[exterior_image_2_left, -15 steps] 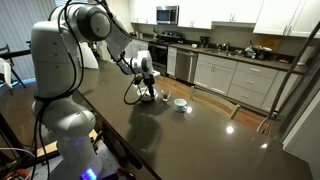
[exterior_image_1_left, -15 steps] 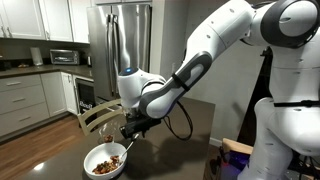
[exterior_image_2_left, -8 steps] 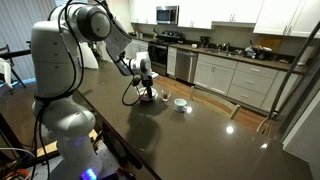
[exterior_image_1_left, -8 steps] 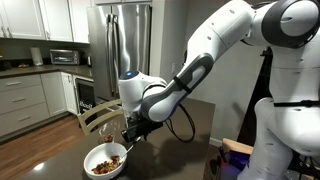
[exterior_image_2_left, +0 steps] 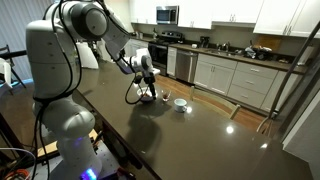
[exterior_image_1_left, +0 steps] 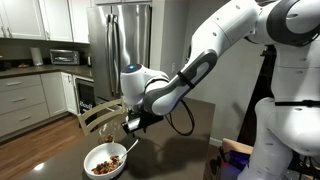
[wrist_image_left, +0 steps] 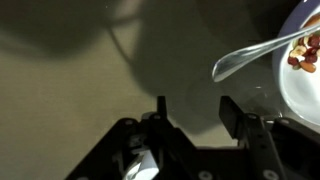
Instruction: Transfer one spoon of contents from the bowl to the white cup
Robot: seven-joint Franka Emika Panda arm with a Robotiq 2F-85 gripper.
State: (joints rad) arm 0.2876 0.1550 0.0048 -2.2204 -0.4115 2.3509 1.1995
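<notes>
Arm (exterior_image_1_left: pixel 200 60) reaches down over a dark tabletop (exterior_image_2_left: pixel 190 135), wrist bent toward the wide white bowl (exterior_image_1_left: pixel 104 160). The bowl sits near the table edge, almost under the tool.

Gripper (wrist_image_left: pixel 194 110): in the wrist view the jaws stand apart w/ only bare table btwn them, nothing clamped. It hangs just beside the bowl's rim, short of the spoon.

White cup (exterior_image_2_left: pixel 180 103) stands on the table beyond the bowl, apart from it, nothing visibly in it at this res.

Spoon (wrist_image_left: pixel 250 56) lies across the bowl's rim: broad end sticks out over the table, thinner part runs in toward the contents (wrist_image_left: pixel 303 55), a loose brown/reddish heap. Can't tell which end is the scoop.

Judgement: the open gripper is rising away from the spoon, transfer not yet begun.

Risks:
- The spoon balances on the rim, so a jaw touching it before both sides close prob. levers it and flicks pieces out.
- An off-centre or near-tip grip could let the spoon swivel when loaded.
- A low approach may nudge the bowl toward the table edge.
- The cup is small, so any tilt en route or a misaimed pour means spillage.
</notes>
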